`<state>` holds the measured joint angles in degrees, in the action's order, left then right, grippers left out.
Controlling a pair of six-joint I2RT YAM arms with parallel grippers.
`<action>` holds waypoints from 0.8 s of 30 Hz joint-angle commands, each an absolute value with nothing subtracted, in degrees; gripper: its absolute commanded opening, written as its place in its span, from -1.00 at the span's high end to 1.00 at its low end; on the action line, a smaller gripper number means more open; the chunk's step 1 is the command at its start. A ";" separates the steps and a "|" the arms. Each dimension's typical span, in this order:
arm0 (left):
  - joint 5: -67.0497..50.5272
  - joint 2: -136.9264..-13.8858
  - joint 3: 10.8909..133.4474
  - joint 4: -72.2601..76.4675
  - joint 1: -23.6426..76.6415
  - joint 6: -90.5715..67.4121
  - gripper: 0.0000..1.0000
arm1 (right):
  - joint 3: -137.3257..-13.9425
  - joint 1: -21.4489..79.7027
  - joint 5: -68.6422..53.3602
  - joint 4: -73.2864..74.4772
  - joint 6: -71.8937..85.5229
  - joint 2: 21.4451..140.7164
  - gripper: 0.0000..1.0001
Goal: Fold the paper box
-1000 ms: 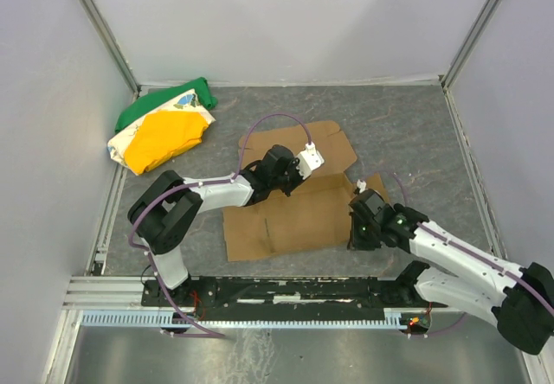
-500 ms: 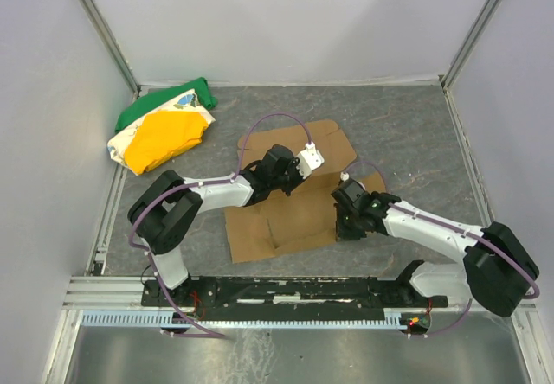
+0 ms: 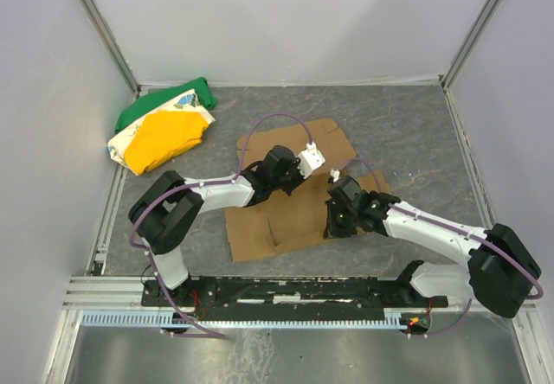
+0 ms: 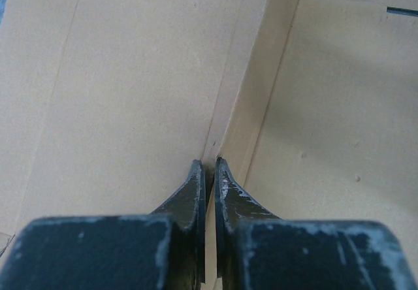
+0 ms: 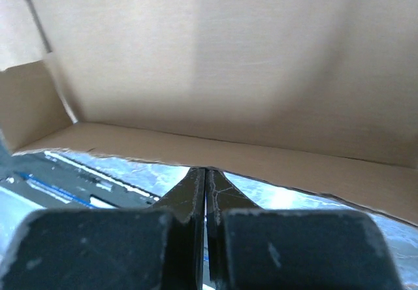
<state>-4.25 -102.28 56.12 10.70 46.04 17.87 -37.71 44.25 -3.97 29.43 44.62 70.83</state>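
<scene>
My left gripper (image 4: 209, 167) has its two dark fingers drawn together, with only a hairline slit between them and nothing visible in it. The tips press down on the paper box (image 4: 130, 74), on a crease where a broad flat panel meets a narrow strip. That strip appears to stand up as a low wall and runs toward the upper right of the left wrist view.

My right gripper (image 5: 206, 172) is closed tight too, its fingers meeting at the tips. The tips touch the lower edge of a raised brown panel that fills the upper part of the right wrist view. A short side flap stands at that panel's left end. Below the edge shows the grey mottled table (image 5: 130, 174).

From above, the box lies in the middle of the frame as a brown die-cut sheet, only partly formed, with the left gripper on a crease and the right gripper at its front edge. A green, yellow and white cloth bundle (image 3: 164, 129) sits at the upper left, well apart from the box.
</scene>
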 commanded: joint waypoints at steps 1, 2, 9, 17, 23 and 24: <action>-6.63 -106.71 53.59 -0.63 47.11 15.15 0.94 | -40.72 45.54 -3.65 21.40 43.69 68.08 0.97; -6.63 -106.64 53.49 -0.45 47.11 15.19 0.94 | -41.08 45.49 -1.60 22.80 43.79 67.12 0.97; -8.03 -106.18 52.82 0.38 47.09 16.59 0.94 | -46.98 41.04 19.14 41.26 44.23 56.70 0.25; -10.12 -105.68 51.83 1.68 46.43 18.68 0.94 | -48.13 21.02 12.18 45.25 36.65 55.19 -0.10; -10.34 -106.44 52.53 1.31 46.21 18.73 0.94 | -48.76 13.44 16.47 45.94 35.50 66.16 -0.31; -10.37 -106.44 52.49 1.24 46.17 18.79 0.94 | -48.73 11.69 15.31 44.97 34.78 68.27 -0.32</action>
<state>-5.52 -102.35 55.09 12.82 45.76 19.09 -46.94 17.56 14.20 45.47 37.89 61.39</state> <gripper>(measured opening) 0.062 0.643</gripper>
